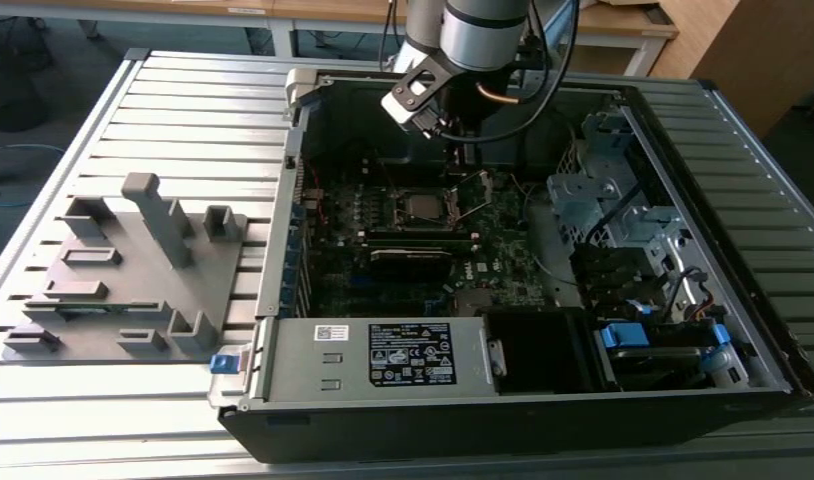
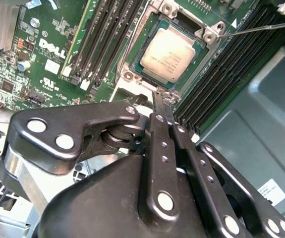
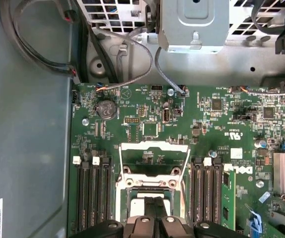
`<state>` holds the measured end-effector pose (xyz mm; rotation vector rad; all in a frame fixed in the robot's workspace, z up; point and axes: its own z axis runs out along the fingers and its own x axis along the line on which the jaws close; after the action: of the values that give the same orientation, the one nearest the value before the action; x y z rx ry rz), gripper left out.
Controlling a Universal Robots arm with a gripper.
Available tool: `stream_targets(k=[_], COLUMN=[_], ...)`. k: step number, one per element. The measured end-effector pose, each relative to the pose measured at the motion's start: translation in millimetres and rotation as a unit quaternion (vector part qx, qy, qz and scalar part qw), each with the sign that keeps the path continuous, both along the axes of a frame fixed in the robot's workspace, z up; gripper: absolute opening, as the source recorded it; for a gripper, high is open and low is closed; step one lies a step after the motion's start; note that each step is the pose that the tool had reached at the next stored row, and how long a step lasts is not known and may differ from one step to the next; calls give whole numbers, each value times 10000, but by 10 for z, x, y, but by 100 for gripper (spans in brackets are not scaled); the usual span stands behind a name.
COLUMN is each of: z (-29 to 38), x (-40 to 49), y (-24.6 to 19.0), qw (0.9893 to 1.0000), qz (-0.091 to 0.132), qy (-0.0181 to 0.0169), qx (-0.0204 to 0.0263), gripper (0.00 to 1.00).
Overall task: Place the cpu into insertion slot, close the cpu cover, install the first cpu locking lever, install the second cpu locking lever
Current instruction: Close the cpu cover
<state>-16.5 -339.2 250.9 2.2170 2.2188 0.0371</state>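
Note:
The cpu (image 2: 171,52) lies flat in the insertion slot (image 1: 425,207), its silver-grey top facing up; in the first wrist view a strip of the cpu (image 3: 138,208) shows just past the fingertips. The cpu cover (image 3: 154,145) is swung open, and green board shows through its window. A thin wire locking lever (image 2: 261,29) stands raised beside the socket. My gripper (image 2: 160,98) hangs just above the socket's edge, at the cpu's side, with its two thin fingers pressed together and nothing seen between them. In the first wrist view my gripper (image 3: 154,202) sits low over the socket.
Long black memory slots (image 2: 107,39) flank the socket on both sides. The open computer case (image 1: 727,200) walls in the board, with a drive cage and cables at the exterior view's right. A grey fixture block (image 1: 140,260) sits on the slatted table at the exterior view's left.

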Motion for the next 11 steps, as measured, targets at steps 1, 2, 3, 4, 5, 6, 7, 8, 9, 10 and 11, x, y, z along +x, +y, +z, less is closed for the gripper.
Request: stream_targets(k=[1, 2, 3, 4, 5, 6, 7, 8, 9, 10, 11], z=[6, 13, 21, 30, 39, 46, 51, 51, 51, 51, 52], x=[0, 0, 0, 0, 0, 0, 0, 0, 0, 0, 0], y=[0, 0, 0, 0, 0, 0, 0, 0, 0, 0, 0], qw=[10000, 10000, 10000, 10000, 10000, 10000, 10000, 10000, 10000, 10000, 10000], qz=[0, 0, 0, 0, 0, 0, 0, 0, 0, 0, 0], qy=[1, 0, 0, 0, 0, 0, 0, -1, -1, -1, 0], qx=[-2, -1, 0, -1, 0, -1, -1, 1, 1, 1, 0], gripper=[10, 10, 10, 10, 10, 10, 10, 10, 10, 10, 10])
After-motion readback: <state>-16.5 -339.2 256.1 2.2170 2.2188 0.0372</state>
